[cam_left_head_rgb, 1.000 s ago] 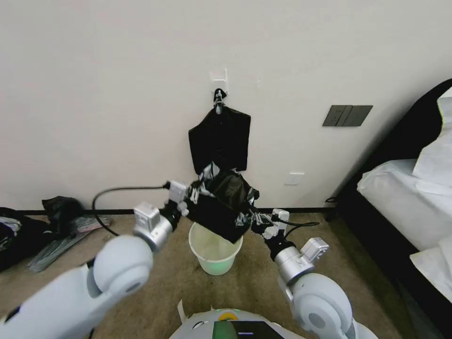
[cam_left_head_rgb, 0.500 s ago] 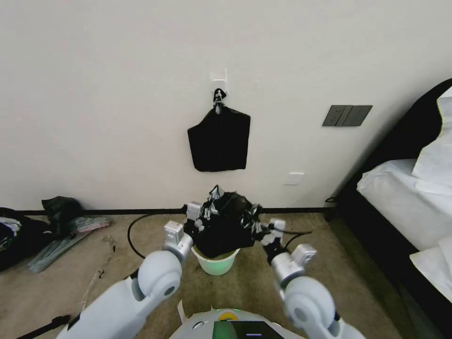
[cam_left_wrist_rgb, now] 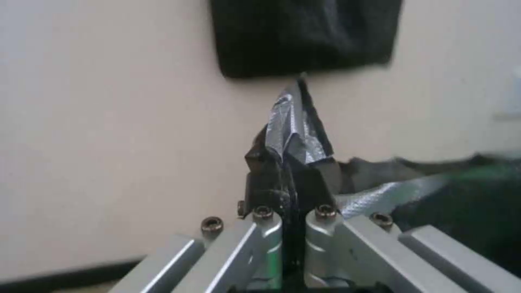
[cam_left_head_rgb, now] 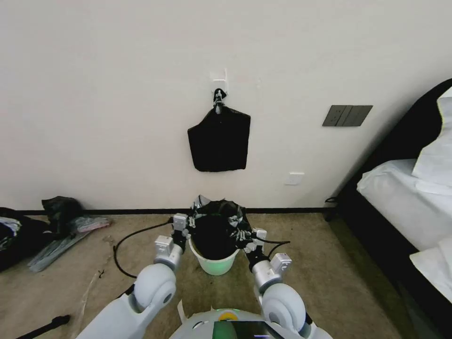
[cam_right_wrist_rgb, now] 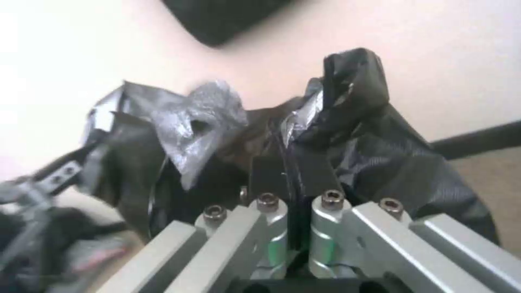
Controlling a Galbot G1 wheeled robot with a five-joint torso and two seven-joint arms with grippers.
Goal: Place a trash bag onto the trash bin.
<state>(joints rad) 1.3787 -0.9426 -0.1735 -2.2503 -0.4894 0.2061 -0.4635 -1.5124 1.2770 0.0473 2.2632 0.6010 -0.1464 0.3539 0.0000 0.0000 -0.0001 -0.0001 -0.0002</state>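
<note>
- No text, label, brand or number can be read on anything in these views.
- The dark screen point(cam_left_head_rgb: 242, 329) on the robot's chest shows a faint light mark, perhaps a line of text, too small to read.

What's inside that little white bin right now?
The trash bag hangs down into the trash bin, pinched by the left gripper and right gripper. The bag hides the bin's bottom.
</note>
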